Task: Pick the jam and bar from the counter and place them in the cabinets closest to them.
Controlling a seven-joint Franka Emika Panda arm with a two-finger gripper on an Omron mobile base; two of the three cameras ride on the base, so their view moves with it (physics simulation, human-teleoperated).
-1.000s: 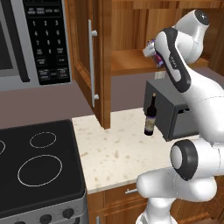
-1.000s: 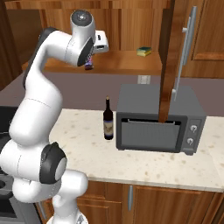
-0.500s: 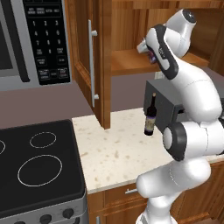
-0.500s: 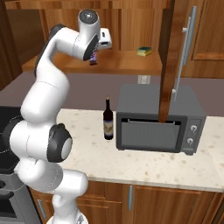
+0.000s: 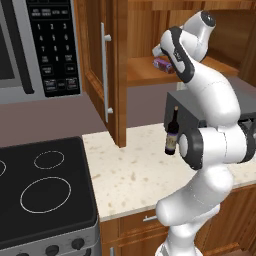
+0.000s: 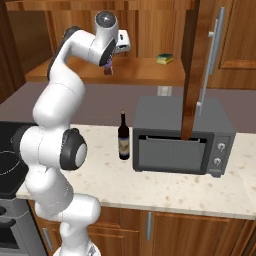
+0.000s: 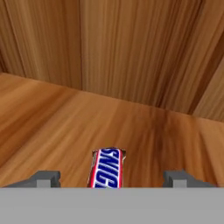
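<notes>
The bar (image 7: 107,174), blue-fronted in the hand view and purple-mauve from the base cameras, lies on the plank shelf (image 7: 52,127) of the open cabinet (image 5: 142,75). My gripper (image 7: 111,179) is open, its fingertips (image 7: 46,177) standing wide on either side of the bar without touching it. From the left base view the bar (image 5: 162,63) rests on the shelf just under the hand, and the gripper (image 6: 108,64) reaches into the cabinet (image 6: 140,70) above the counter (image 6: 165,185). The jam is out of view.
A dark wine bottle (image 6: 123,137) stands on the counter beside a grey toaster oven (image 6: 180,135). A yellow-green sponge (image 6: 164,58) lies further along the shelf. Open cabinet doors (image 5: 112,70) (image 6: 197,65) flank the arm. The black stovetop (image 5: 40,190) and microwave (image 5: 35,45) are left.
The gripper went from shut to open and let go of the bar, which now lies on the shelf. The hand has reached a little further into the cabinet.
</notes>
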